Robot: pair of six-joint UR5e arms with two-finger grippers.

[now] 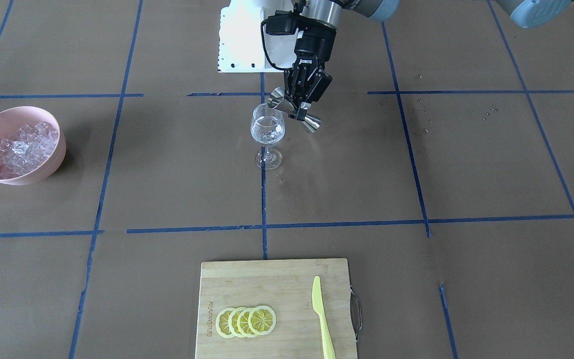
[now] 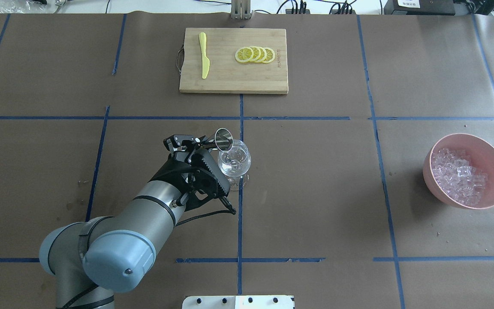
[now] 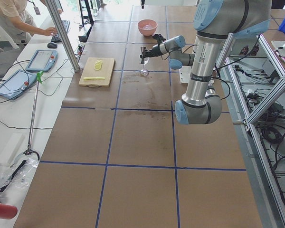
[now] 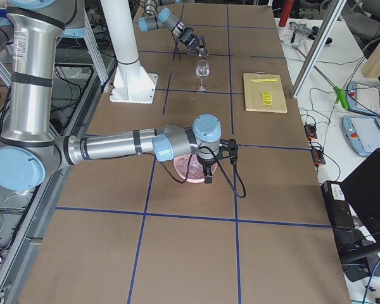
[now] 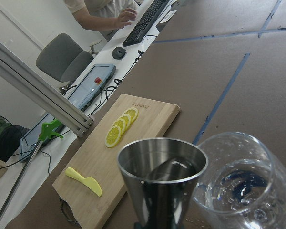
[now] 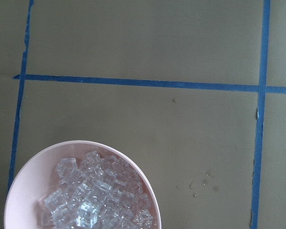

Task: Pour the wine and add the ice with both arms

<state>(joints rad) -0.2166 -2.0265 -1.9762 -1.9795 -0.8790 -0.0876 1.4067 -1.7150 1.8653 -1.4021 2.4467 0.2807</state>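
Nearest us the steel jigger (image 5: pixel 162 176), clamped in our left hand (image 1: pixel 299 109), tips over the glass (image 1: pixel 267 130) where wine (image 5: pixel 238 191) already pools, so pouring seems nearly done; the ice (image 6: pixel 93 195) waits in its pink bowl (image 6: pixel 19 191) below our right hand (image 4: pixel 206 172), whose spread we cannot tell.

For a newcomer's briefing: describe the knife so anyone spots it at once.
Find the pale wooden cutting board at the edge of the brown table farthest from the robot. Near its metal-handled end lies a slim yellow-green plastic knife, the only long, straight thing there; its neighbours are round yellow lemon slices.
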